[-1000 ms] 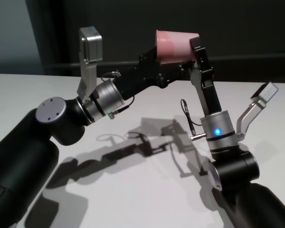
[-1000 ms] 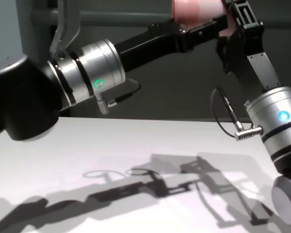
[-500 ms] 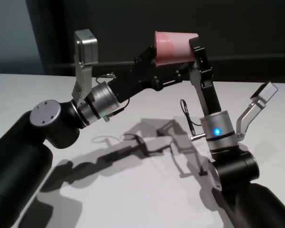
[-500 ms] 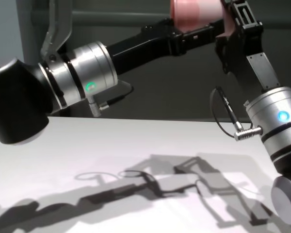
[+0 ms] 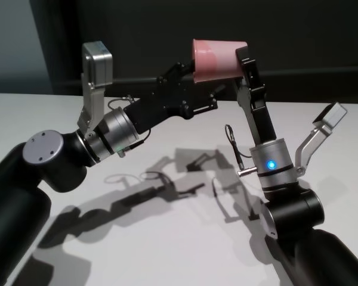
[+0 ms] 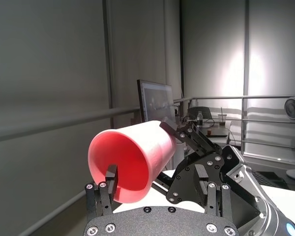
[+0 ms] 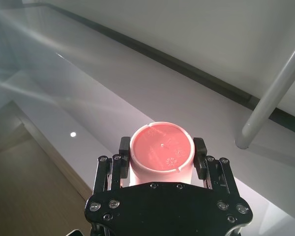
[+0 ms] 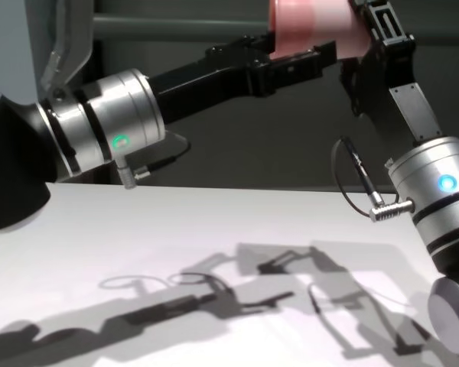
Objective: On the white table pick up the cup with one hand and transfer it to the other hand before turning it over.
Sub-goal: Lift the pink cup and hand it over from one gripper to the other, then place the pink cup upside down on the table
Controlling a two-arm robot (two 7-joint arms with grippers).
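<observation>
- The counter (image 5: 167, 238) below me is matte white, crossed by my arms' shadows; a dark wall stands behind it.
- My left gripper (image 5: 194, 98), green-lit wrist, has its jaws spread, just beside the cup's (image 5: 218, 58) side.
- My right gripper (image 7: 160, 162), blue-lit wrist, clamps the glossy pink tapered cup high above the counter.

Dark grey matte wall (image 5: 310, 30) fills head view from 10 to 2 o'clock. Black flat monitor (image 6: 155, 103) (screen lit) before grey metal handrail (image 6: 265, 97) near the centre of left wrist view.
</observation>
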